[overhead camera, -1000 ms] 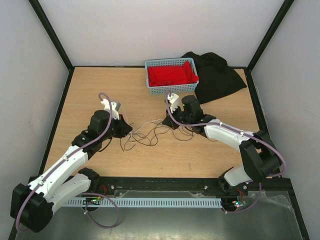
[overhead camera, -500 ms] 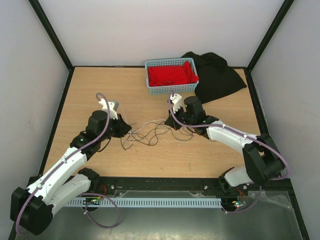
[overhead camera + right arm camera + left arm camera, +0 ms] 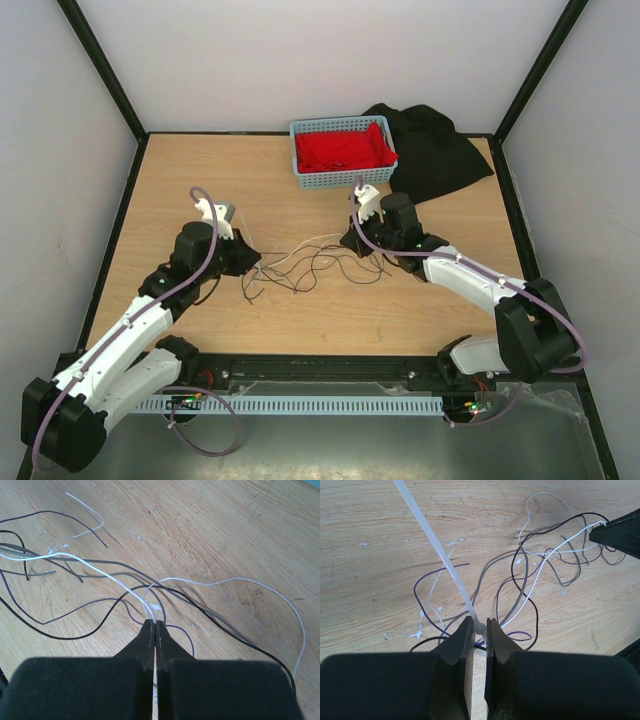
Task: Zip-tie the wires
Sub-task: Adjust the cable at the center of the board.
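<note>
The wires [image 3: 305,262] are thin black, grey, white and purple strands lying in loose loops on the wooden table between my two grippers. My left gripper [image 3: 252,258] is at their left end. In the left wrist view it [image 3: 479,627] is shut on the head of a white zip tie [image 3: 440,555], whose strap runs up and to the left, with the wires [image 3: 530,580] spread beyond. My right gripper [image 3: 348,240] is at their right end. In the right wrist view it [image 3: 154,622] is shut on a white wire.
A light blue basket [image 3: 345,180] holding a red cloth [image 3: 340,148] stands at the back of the table. A black cloth [image 3: 435,150] lies to its right. Black frame posts and white walls enclose the table.
My right gripper has moved right and a little back, drawing the wires out longer between the two grippers. My left gripper has hardly shifted.
</note>
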`<state>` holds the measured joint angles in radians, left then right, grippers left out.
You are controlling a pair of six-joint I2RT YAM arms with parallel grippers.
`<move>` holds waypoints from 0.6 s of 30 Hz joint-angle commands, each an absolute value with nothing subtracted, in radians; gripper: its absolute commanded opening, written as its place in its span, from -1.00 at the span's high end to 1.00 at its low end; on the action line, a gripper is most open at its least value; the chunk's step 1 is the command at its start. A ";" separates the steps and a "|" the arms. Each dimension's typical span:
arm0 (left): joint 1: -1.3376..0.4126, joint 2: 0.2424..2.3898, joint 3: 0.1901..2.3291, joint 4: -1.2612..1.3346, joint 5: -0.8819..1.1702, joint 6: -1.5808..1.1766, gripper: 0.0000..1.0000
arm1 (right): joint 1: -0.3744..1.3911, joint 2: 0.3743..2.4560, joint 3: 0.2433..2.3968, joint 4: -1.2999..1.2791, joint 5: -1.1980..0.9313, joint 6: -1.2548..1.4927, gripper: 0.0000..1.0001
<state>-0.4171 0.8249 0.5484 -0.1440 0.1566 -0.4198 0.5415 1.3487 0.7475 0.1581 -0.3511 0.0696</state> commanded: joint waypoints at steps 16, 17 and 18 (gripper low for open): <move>-0.393 0.803 0.548 -0.156 0.152 -0.408 1.00 | 0.451 1.306 0.711 0.187 -0.408 0.151 1.00; -0.391 0.803 0.549 -0.156 0.154 -0.407 1.00 | 0.442 1.305 0.707 0.187 -0.413 0.152 1.00; -0.389 0.802 0.549 -0.156 0.154 -0.407 1.00 | 0.437 1.304 0.705 0.187 -0.419 0.152 1.00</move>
<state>-0.4007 0.8204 0.5484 -0.1501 0.1566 -0.4187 0.4671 1.3346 0.7231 0.1627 -0.3832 0.1204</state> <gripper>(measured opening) 0.132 0.012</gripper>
